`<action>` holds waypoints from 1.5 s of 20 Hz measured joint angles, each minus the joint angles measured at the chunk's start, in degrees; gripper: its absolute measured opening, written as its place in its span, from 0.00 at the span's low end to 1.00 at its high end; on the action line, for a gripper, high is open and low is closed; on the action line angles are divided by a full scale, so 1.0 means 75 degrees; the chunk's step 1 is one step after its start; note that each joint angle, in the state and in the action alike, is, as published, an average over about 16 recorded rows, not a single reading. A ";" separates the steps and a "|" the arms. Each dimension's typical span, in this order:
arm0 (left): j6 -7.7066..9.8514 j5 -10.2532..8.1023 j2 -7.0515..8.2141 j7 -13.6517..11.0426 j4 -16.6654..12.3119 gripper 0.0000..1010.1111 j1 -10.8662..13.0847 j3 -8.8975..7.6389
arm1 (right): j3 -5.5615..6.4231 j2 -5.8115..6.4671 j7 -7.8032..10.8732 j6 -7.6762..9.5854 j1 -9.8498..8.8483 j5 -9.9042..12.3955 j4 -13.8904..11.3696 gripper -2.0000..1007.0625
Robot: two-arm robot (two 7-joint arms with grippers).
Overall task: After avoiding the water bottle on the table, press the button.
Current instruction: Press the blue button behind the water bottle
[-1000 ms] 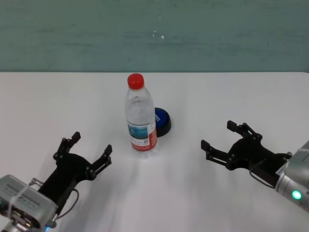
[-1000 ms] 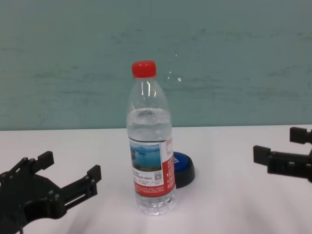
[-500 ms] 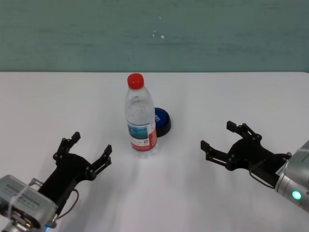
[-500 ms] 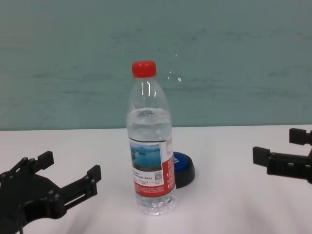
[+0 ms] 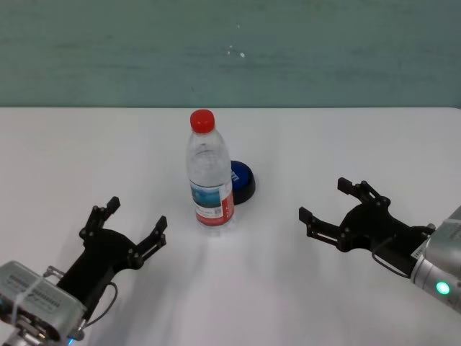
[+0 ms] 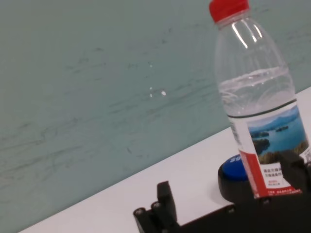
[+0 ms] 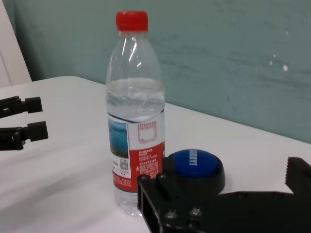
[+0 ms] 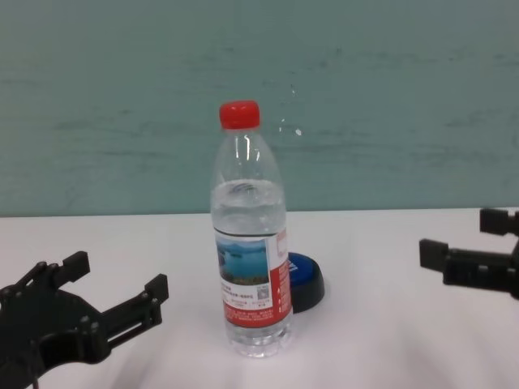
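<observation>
Standing upright on the table [image 5: 346,137], the water bottle [image 5: 209,173] screens the button [image 5: 242,180] tucked just behind it to its right, so the right gripper [image 5: 330,204], fingers spread, has the clearer approach, while the left gripper [image 5: 135,225] waits equally spread, near the bottle's other side.

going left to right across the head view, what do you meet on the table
left gripper → water bottle → button, tucked just behind the bottle to its right → right gripper, all on the white table; both grippers have fingers open.
</observation>
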 joint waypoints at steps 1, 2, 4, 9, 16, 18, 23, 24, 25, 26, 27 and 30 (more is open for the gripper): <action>0.0000 0.0000 0.0000 0.0000 0.0000 0.99 0.0000 0.0000 | 0.0006 0.0016 0.0015 0.0004 0.0029 0.0013 0.0002 1.00; 0.0000 0.0000 0.0000 0.0000 0.0000 0.99 0.0000 0.0000 | 0.0014 0.0033 0.0030 0.0008 0.0063 0.0028 0.0006 1.00; 0.0000 0.0000 0.0000 0.0000 0.0000 0.99 0.0000 0.0000 | 0.0034 0.0070 0.0063 0.0013 0.0137 0.0064 0.0020 1.00; 0.0000 0.0000 0.0000 0.0000 0.0000 0.99 0.0000 0.0000 | 0.0115 0.0183 0.0158 0.0006 0.0381 0.0199 0.0106 1.00; 0.0000 0.0000 0.0000 0.0000 0.0000 0.99 0.0000 0.0000 | 0.0196 0.0313 0.0300 -0.0038 0.0863 0.0442 0.0450 1.00; 0.0000 0.0000 0.0000 0.0000 0.0000 0.99 0.0000 0.0000 | 0.0165 0.0321 0.0346 -0.0057 0.1033 0.0495 0.0619 1.00; 0.0000 0.0000 0.0000 0.0000 0.0000 0.99 0.0000 0.0000 | -0.0033 0.0270 0.0487 -0.0096 0.1539 0.0595 0.1191 1.00; 0.0000 0.0000 0.0000 0.0000 0.0000 0.99 0.0000 0.0000 | -0.0088 0.0249 0.0518 -0.0104 0.1650 0.0609 0.1322 1.00; 0.0000 0.0000 0.0000 0.0000 0.0000 0.99 0.0000 0.0000 | -0.0146 0.0223 0.0549 -0.0112 0.1759 0.0620 0.1453 1.00; 0.0000 0.0000 0.0000 0.0000 0.0000 0.99 0.0000 0.0000 | -0.0208 0.0195 0.0581 -0.0123 0.1872 0.0631 0.1592 1.00; 0.0000 0.0000 0.0000 0.0000 0.0000 0.99 0.0000 0.0000 | -0.0270 0.0164 0.0611 -0.0134 0.1982 0.0638 0.1727 1.00; 0.0000 0.0000 0.0000 0.0000 0.0000 0.99 0.0000 0.0000 | -0.0457 0.0065 0.0698 -0.0169 0.2300 0.0649 0.2116 1.00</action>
